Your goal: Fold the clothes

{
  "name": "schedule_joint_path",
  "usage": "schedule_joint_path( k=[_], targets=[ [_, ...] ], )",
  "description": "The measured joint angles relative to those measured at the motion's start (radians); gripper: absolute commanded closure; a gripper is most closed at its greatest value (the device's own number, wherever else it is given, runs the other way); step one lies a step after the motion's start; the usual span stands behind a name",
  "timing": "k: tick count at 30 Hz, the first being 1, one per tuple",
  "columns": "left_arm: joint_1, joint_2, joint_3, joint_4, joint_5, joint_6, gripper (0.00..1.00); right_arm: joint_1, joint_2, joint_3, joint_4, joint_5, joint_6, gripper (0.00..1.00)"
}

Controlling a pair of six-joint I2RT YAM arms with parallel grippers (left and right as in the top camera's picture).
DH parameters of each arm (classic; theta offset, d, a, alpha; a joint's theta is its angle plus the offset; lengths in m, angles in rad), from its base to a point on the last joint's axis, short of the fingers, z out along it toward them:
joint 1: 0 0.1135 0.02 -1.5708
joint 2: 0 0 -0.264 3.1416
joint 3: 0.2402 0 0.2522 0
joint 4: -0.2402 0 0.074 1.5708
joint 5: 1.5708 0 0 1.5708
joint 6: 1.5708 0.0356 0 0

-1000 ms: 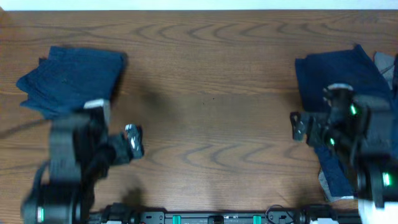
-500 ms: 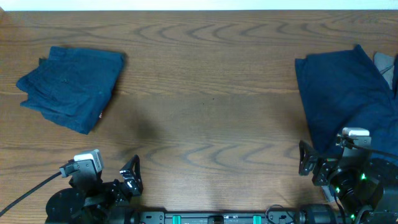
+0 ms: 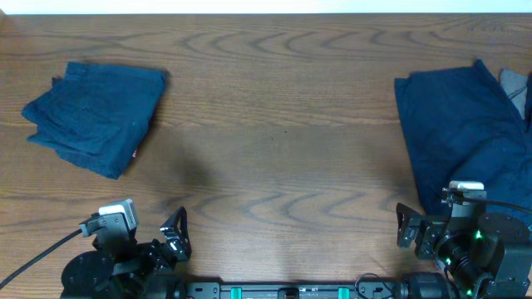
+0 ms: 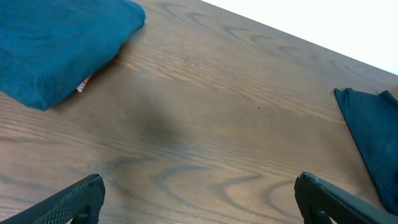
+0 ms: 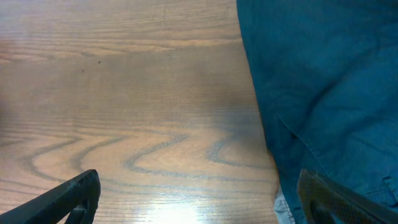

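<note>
A folded dark navy garment (image 3: 96,116) lies at the table's far left; its corner shows in the left wrist view (image 4: 59,46). A larger unfolded navy garment (image 3: 461,137) lies spread at the right edge, also in the right wrist view (image 5: 323,99) and at the left wrist view's right edge (image 4: 373,137). My left gripper (image 3: 170,237) is open and empty at the front left edge, fingers wide in its wrist view (image 4: 199,202). My right gripper (image 3: 407,228) is open and empty at the front right, its right finger over the unfolded garment's edge (image 5: 199,199).
A wooden table (image 3: 274,141) spans the view. A bit of light grey fabric (image 3: 515,87) shows at the far right beside the unfolded garment. A small orange-white tag (image 4: 84,84) sticks out under the folded garment.
Both arms pulled back from over the garments to the front table edge a second ago. Since half a second ago the left is still; the right shifted slightly.
</note>
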State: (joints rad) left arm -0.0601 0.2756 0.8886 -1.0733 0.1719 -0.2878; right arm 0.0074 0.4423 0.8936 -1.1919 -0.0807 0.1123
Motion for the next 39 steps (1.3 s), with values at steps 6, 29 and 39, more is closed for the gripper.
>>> schedule_joint_path(
  k=[6, 29, 39],
  targets=[
    [0.000, 0.000, 0.000, 0.000, 0.000, 0.000, 0.02, 0.000, -0.072, -0.025, 0.123, -0.001, -0.028, 0.01],
    [0.000, 0.000, -0.003, 0.000, 0.000, 0.000, 0.02, 0.000, -0.430, -0.780, 1.128, -0.024, -0.203, 0.01],
    [0.000, 0.000, -0.003, 0.000, 0.000, 0.000, 0.02, 0.000, -0.430, -0.887, 1.131, -0.023, -0.302, 0.01]
  ],
)
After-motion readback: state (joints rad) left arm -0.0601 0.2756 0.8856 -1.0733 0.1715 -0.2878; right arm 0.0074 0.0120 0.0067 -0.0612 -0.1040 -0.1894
